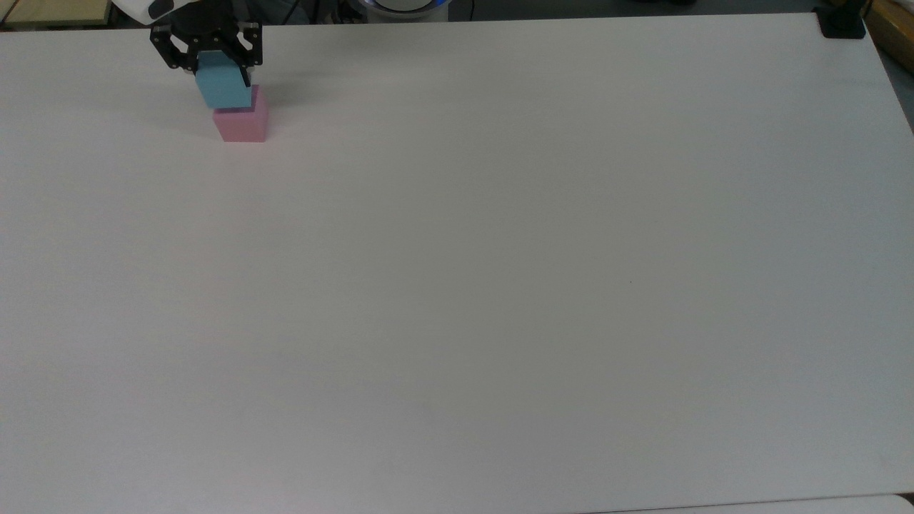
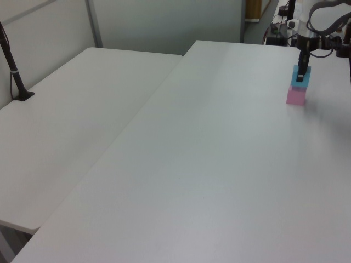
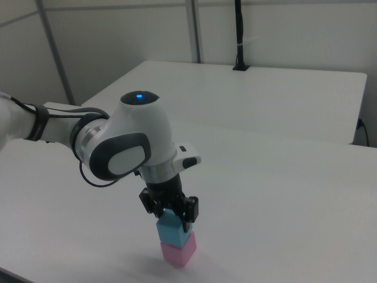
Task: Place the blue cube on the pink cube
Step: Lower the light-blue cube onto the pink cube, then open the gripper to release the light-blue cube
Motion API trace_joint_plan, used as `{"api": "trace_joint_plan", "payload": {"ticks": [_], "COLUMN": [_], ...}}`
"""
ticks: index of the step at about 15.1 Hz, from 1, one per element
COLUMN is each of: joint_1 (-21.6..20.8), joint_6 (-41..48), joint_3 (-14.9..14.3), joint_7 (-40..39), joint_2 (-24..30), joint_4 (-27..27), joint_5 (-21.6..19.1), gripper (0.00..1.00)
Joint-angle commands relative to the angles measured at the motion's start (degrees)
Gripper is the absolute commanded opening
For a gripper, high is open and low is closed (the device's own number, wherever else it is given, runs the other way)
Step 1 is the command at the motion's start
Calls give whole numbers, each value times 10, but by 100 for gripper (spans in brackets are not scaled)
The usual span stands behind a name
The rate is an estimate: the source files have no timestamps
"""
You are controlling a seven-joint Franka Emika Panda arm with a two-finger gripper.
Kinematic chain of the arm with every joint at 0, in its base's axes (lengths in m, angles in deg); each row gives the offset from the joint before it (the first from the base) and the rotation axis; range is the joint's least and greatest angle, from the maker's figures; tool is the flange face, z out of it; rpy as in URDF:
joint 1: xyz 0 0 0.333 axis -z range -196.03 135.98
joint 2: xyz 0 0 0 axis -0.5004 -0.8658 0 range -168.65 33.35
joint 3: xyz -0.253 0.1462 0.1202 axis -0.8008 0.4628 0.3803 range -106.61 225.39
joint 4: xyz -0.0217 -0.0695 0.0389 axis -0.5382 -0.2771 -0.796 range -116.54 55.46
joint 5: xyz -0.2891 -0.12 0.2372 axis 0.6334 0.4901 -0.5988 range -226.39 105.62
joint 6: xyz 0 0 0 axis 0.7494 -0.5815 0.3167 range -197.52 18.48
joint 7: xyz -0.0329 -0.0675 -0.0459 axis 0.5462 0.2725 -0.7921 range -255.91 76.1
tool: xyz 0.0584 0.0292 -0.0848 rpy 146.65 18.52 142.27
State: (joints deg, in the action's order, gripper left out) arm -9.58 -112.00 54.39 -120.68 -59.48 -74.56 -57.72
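The pink cube [image 1: 243,126] [image 2: 296,96] [image 3: 178,253] stands on the white table [image 1: 500,271] near the top view's upper left corner. The blue cube [image 1: 223,88] [image 2: 301,75] [image 3: 172,229] is held just above it, shifted slightly toward the top view's upper left. My gripper [image 1: 214,68] [image 2: 302,68] [image 3: 172,219] comes down from above and is shut on the blue cube, one black finger on each side of it.
A second white table [image 2: 66,126] adjoins this one on the left view's left, with a black post [image 2: 13,71] on it. A black mount [image 1: 842,25] sits at the top view's upper right corner. The white arm [image 3: 123,147] reaches in from the right view's left.
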Motion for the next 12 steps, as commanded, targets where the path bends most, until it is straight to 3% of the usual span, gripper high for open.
{"api": "trace_joint_plan", "payload": {"ticks": [1,10,12], "joint_1": [6,5,2], "joint_6": [-10,-10,-11], "joint_3": [-2,-2,-2], "joint_7": [18,44,44], "joint_2": [-7,-15,-20], "joint_4": [-1,5,7], "joint_5": [-12,-24,-24], "gripper": [34,34,42]}}
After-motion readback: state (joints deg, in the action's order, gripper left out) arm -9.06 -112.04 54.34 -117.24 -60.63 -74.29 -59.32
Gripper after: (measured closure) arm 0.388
